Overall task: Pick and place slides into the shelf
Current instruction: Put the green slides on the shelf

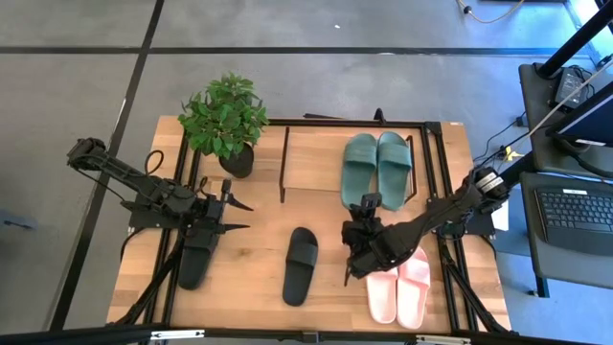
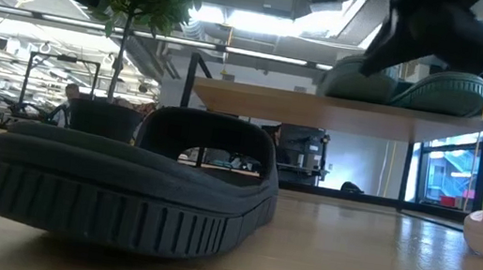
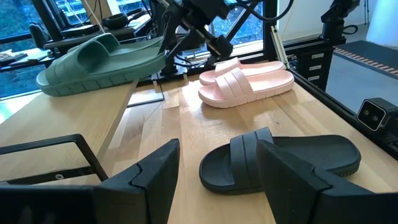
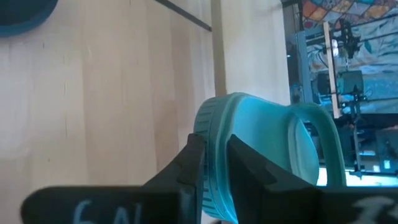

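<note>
Two dark green slides (image 1: 378, 168) lie side by side on the shelf's top board (image 1: 311, 158), at its right part. My right gripper (image 1: 368, 204) stands at the near end of the left one of them (image 4: 267, 155) and is shut on it. One black slide (image 1: 301, 265) lies on the table's middle near the front. A second black slide (image 1: 195, 261) lies under my left arm. The pink pair (image 1: 400, 285) lies at the front right. My left gripper (image 1: 233, 216) hangs open above the table's left part and touches nothing. My right gripper pinches the sole's rim (image 4: 214, 134) at the near end of the left green slide between its two fingers. The fingers come slanting down from the table's right side. In the low view the slide (image 2: 363, 76) sits on the shelf's top board (image 2: 321, 111).
A potted plant (image 1: 225, 120) stands at the shelf's far left corner. Black metal frames (image 1: 436, 182) run along the shelf's sides. The left half of the top board is bare. A desk with a laptop (image 1: 575, 216) stands beyond the table's right edge.
</note>
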